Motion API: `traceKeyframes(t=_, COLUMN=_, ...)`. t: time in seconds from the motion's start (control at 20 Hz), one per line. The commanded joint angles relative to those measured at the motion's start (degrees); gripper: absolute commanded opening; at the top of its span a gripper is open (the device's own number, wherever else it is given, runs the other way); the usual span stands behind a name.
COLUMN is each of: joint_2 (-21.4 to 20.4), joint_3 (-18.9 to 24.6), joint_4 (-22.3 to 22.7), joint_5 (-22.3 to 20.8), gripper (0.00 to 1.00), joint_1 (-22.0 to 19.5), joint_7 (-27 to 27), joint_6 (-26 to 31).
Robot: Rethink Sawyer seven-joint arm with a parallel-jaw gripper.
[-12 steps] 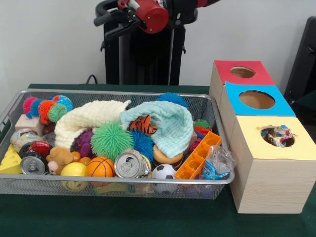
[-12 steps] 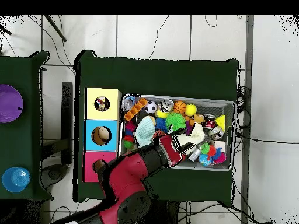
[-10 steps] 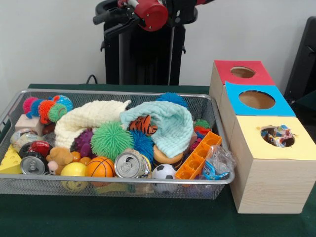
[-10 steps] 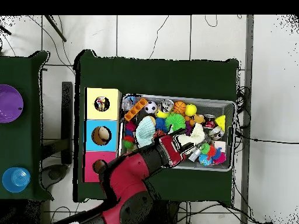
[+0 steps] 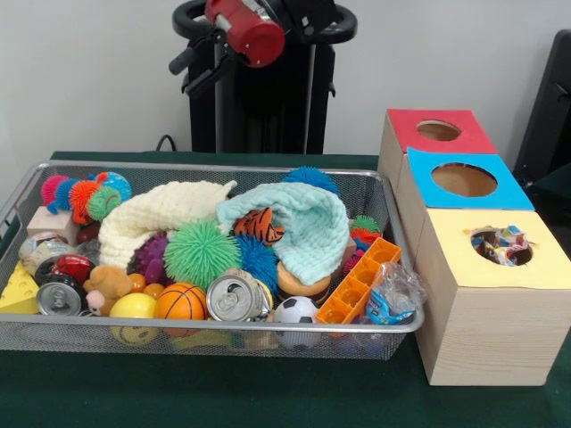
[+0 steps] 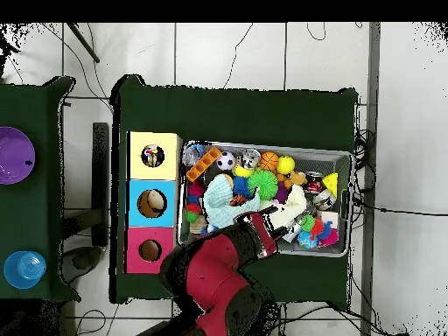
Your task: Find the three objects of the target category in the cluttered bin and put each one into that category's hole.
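Note:
A wire mesh bin (image 5: pixel 393 326) (image 6: pixel 348 157) holds a jumble of toys. Near its front lie a silver can (image 5: pixel 234 298), a basketball (image 5: pixel 181 301), a small soccer ball (image 5: pixel 296 311) and a plastic snack packet (image 5: pixel 391 299). A green spiky ball (image 5: pixel 201 251), a tiger toy (image 5: pixel 260 225), a cream cloth (image 5: pixel 161 212) and a mint cloth (image 5: pixel 312 227) fill the middle. Three wooden boxes carry red (image 5: pixel 437 131), blue (image 5: pixel 464 180) and yellow (image 5: pixel 500 247) holed lids. My gripper (image 5: pixel 198 64) (image 6: pixel 282 220) hangs high over the bin's back edge, holding nothing I can see.
A wrapper shows inside the yellow lid's hole (image 6: pixel 153 157), and a tan round thing inside the blue one (image 6: pixel 150 203). A second can (image 5: pixel 59 299), a cheese wedge (image 5: pixel 18 290) and an orange tray (image 5: pixel 357 281) crowd the bin. A purple plate (image 6: pixel 13 155) sits on a side table.
The arm has swung left in the front view and drawn back toward the robot's base in the overhead view. Nothing in the bin has moved.

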Motion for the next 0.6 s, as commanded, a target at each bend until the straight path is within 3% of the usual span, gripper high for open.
traceKeyframes(t=0.05, joint_2=-6.58, joint_3=10.41, joint_4=-1.69, joint_5=-5.45, gripper=1.00, joint_1=-0.18, joint_7=-1.42, joint_6=8.82)
traceKeyframes(t=0.6, joint_2=-8.47, joint_3=10.07, joint_4=-1.69, joint_5=-8.40, gripper=1.00, joint_1=0.96, joint_7=0.71, joint_6=12.15)
